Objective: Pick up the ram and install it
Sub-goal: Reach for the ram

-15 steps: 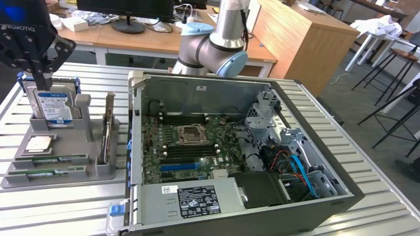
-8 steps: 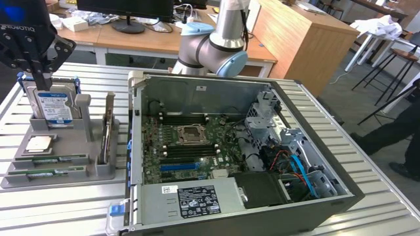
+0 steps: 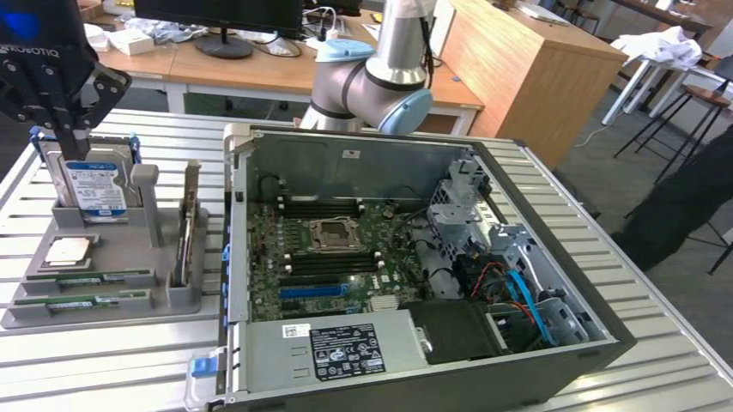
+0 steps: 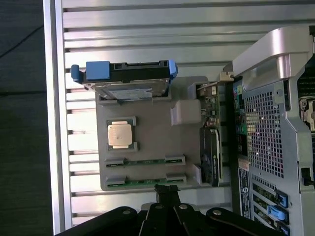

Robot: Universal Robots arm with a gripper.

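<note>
So, only at the approach step: my hand point(image 4: 167, 191), pressed together, hovers above the tray point(image 4: 152, 132); ram point(image 4: 145, 181) untouched. Reckon it needs spreading before grabbing.

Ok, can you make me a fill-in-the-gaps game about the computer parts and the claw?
1. The gray holder has ___ green ram sticks lying flat in it.
2. The square silver chip sits between the ram sticks and the ___.
3. The claw is ___, with nothing in it.
4. The computer case beside the holder is ___, so its insides show.

Missing words: two; hard drive; shut; open.
</note>
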